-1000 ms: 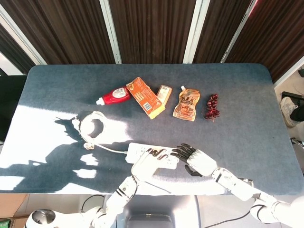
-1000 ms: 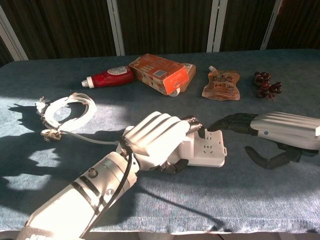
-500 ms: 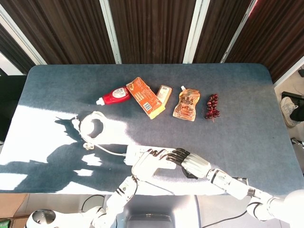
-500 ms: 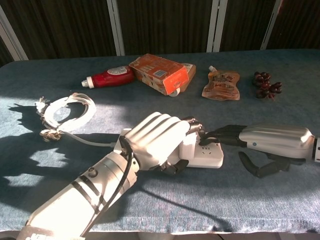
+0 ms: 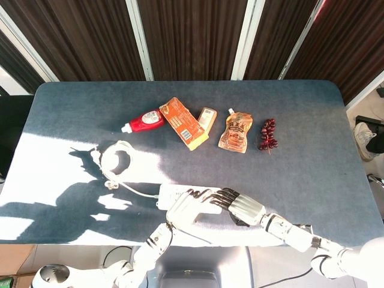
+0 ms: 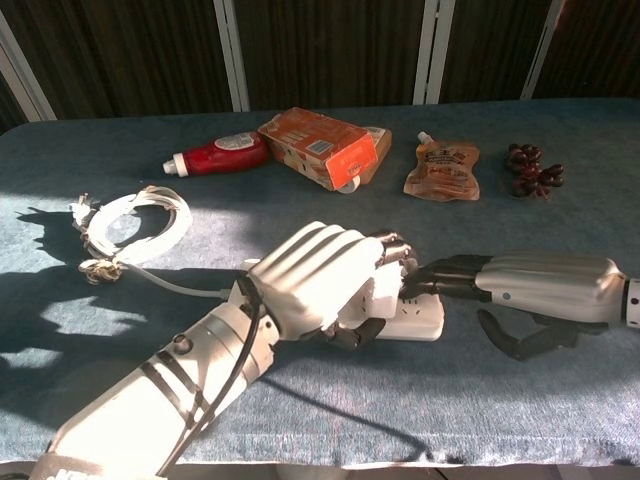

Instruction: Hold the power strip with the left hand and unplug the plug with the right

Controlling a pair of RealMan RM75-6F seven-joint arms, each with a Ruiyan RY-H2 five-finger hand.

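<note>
The white power strip (image 6: pixel 418 312) lies near the table's front edge, mostly covered by my left hand (image 6: pixel 318 278), which grips the white plug on it with curled fingers. In the head view the strip (image 5: pixel 170 193) sticks out to the left of that hand (image 5: pixel 188 207). My right hand (image 6: pixel 545 285) lies flat to the right, its dark fingers (image 6: pixel 445 277) stretched onto the strip's right end and its thumb hanging apart below. It also shows in the head view (image 5: pixel 245 207). The plug is partly hidden among the fingers. The strip's white cable runs left to a coil (image 6: pixel 132 224).
At the back stand a red ketchup bottle (image 6: pixel 215 155), an orange box (image 6: pixel 320 147), an orange pouch (image 6: pixel 443 170) and dark red berries (image 6: pixel 532 170). Bright sun patches and deep arm shadows cover the left of the table (image 5: pixel 312 144).
My right hand has slid left until its fingers reach the strip's right end beside the left hand's fingertips. The strip has shifted slightly left under the left hand.
</note>
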